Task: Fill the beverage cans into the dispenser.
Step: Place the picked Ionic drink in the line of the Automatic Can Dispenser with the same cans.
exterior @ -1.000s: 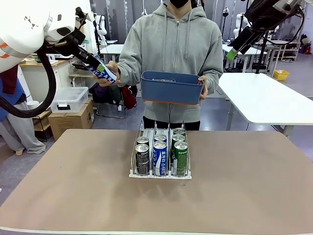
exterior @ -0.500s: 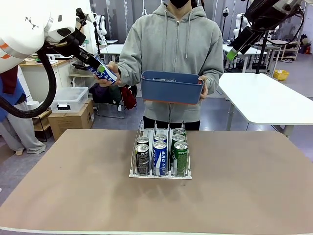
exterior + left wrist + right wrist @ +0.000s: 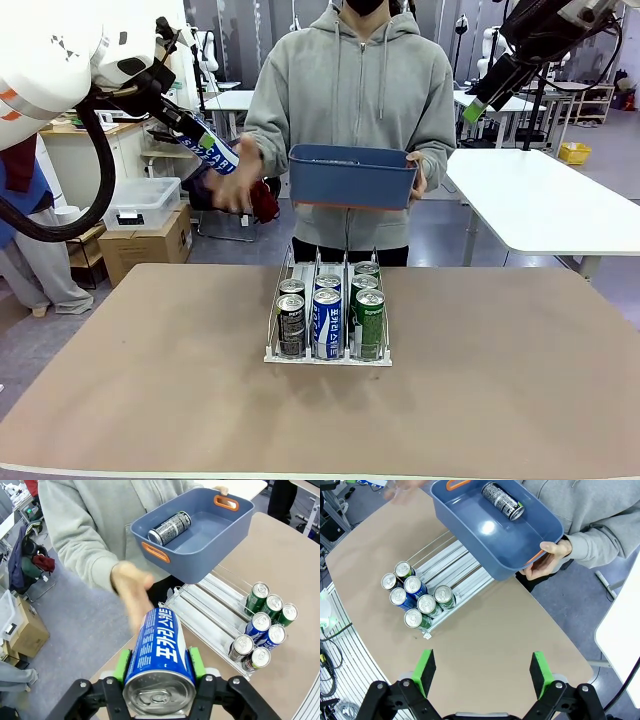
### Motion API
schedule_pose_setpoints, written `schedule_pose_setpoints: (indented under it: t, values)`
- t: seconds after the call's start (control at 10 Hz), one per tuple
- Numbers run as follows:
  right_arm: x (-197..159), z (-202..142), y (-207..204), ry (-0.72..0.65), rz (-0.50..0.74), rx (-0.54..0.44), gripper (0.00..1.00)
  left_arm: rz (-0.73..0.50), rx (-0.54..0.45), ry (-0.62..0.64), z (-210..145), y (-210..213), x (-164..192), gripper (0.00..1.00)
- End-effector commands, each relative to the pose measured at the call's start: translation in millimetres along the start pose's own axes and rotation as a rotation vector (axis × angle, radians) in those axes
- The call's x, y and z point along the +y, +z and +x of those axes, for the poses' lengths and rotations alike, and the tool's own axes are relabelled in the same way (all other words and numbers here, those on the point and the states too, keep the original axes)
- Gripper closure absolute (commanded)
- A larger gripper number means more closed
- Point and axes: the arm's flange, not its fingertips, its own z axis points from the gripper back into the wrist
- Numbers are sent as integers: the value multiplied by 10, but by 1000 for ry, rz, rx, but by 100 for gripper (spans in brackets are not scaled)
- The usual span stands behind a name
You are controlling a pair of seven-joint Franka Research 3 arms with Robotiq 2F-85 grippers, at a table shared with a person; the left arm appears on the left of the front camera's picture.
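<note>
Workroom with a brown tabletop (image 3: 150, 380) in front and white tables behind.

The matt brown tabletop spans the foreground, with a faint sheen near its middle. Past its far edge lies a smooth grey floor (image 3: 450, 245). A long white table (image 3: 540, 200) stands beyond the far right corner, with a yellow crate (image 3: 574, 152) farther back. Beyond the far left corner, a clear plastic storage box (image 3: 140, 203) sits on a cardboard box (image 3: 150, 245). Another white table (image 3: 232, 98) stands before dark wall panels (image 3: 230, 30). The light is even.
</note>
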Motion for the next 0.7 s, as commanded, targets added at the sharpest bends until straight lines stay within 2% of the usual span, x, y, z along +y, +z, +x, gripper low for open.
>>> schedule_pose_setpoints:
  t: [0.0, 0.6]
  values:
    - [6, -28, 9, -1, 0, 0, 0, 0, -9, -4, -2, 27, 19, 100]
    - [6, -28, 9, -1, 0, 0, 0, 0, -9, -4, -2, 27, 19, 100]
